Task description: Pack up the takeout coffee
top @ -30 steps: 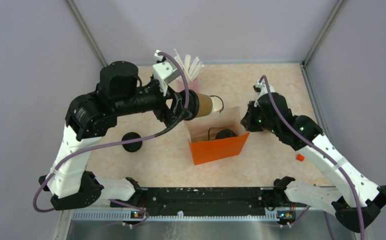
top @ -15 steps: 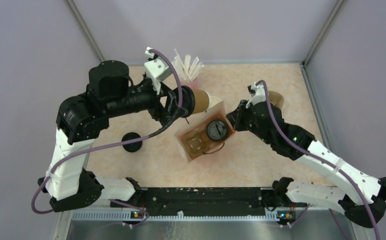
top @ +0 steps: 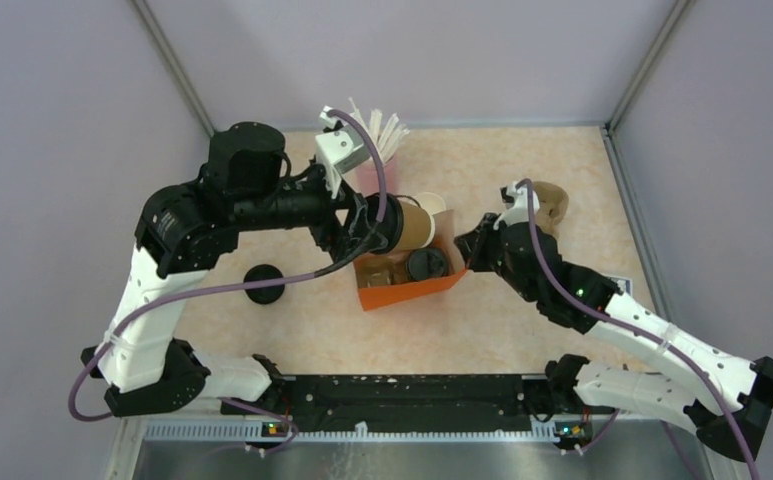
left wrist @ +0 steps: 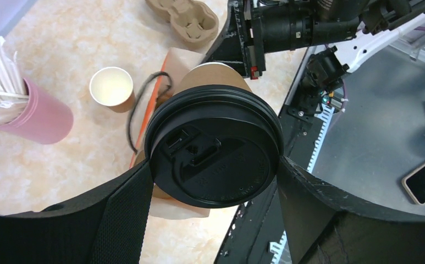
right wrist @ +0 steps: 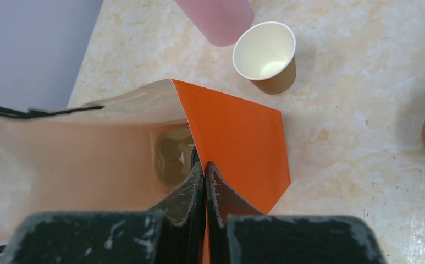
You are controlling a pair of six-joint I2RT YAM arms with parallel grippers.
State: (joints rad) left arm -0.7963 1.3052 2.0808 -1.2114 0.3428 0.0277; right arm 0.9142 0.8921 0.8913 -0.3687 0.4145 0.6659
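My left gripper (top: 394, 226) holds a takeout coffee (top: 418, 229), a brown paper cup lying sideways just above the mouth of the orange bag (top: 409, 290). In the left wrist view its black lid (left wrist: 215, 146) fills the space between my fingers (left wrist: 123, 212). A second lidded cup (top: 428, 263) stands inside the bag beside a pulp carrier (right wrist: 172, 154). My right gripper (right wrist: 205, 165) is shut on the bag's orange wall (right wrist: 237, 129) and holds the mouth open. A lidless cup (right wrist: 265, 55) stands behind the bag.
A pink cup of white straws (top: 376, 150) stands at the back. A loose black lid (top: 264, 284) lies left of the bag. A tan pulp carrier (top: 551, 200) sits at the back right, behind my right arm.
The bag tipped its mouth toward the camera, then partly came back up as my right gripper shifted left with its wall. My left gripper kept the cup at the bag's mouth.
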